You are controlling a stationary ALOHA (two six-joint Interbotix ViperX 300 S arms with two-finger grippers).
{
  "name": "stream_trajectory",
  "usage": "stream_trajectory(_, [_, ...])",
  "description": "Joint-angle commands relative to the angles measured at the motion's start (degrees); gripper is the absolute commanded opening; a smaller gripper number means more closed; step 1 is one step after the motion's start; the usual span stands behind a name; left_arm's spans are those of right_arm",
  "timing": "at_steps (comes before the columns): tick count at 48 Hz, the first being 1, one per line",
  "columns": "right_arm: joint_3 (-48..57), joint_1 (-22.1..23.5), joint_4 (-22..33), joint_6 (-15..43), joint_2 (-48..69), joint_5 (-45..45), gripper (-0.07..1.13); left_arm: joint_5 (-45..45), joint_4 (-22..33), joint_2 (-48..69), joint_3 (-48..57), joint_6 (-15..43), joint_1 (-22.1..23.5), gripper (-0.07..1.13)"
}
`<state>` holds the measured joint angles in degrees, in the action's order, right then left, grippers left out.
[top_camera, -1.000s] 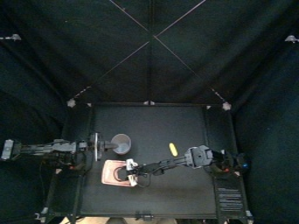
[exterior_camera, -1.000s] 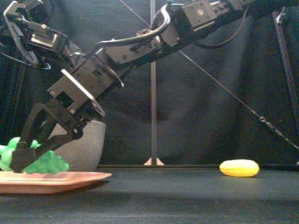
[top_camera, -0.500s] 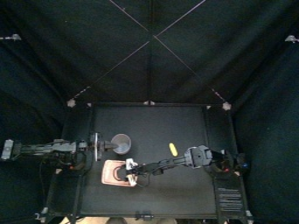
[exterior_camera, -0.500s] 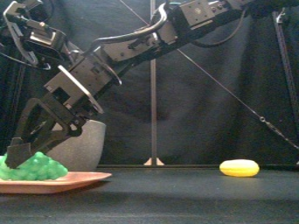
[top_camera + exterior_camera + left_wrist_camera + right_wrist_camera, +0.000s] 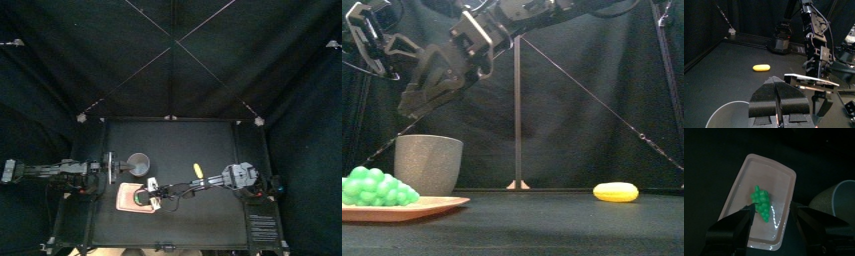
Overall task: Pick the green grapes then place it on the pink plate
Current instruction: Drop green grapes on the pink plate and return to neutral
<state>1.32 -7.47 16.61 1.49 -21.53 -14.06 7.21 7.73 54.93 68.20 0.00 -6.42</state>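
Green grapes point(image 5: 376, 188) lie on the pink plate point(image 5: 433, 205), straight below our right claw point(image 5: 420, 104) and apart from it. That claw hangs in the air with its jaws spread wide and nothing between them. From its wrist we look down through the gap at the grapes point(image 5: 761, 204), which sit along the middle of the plate point(image 5: 743, 180), clear of both jaws of the claw point(image 5: 775, 213). Seen from above, the claw point(image 5: 151, 189) sits over the plate's point(image 5: 123, 205) right edge.

Just behind the plate stands a grey speckled cup point(image 5: 429, 165), upright. Well away from the claw, toward the side its arm comes from, a small yellow toy point(image 5: 615, 192) lies on the black counter point(image 5: 516, 228). Our left claw point(image 5: 776, 83) rests low on the other side of the plate, jaws pressed together with nothing in them. Black curtains point(image 5: 583, 90) close the space behind.

We see the grapes as a bright green cluster of small round bumps, lying on its side, fuller at one end and tapering at the other.
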Motion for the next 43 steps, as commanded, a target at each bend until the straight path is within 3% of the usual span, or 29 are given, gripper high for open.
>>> stream_trajectory(1, [3.6,-0.5,0.2,-0.1,6.2,5.0,0.92,0.3,0.0,-0.2,-0.8,0.0,0.0,0.07])
stream_trajectory(9, [12.1,-0.9,-0.5,0.4,12.1,11.7,0.92,-0.1,0.0,-0.2,-0.4,0.0,0.0,0.07])
stream_trajectory(24, [28.2,-0.5,-7.3,0.3,22.8,28.7,0.92,-0.2,0.1,-0.1,-0.3,0.0,0.0,0.08])
stream_trajectory(43, [41.7,1.0,-13.1,0.2,29.1,46.4,0.92,-0.2,0.0,-0.2,0.4,0.0,0.1,0.07])
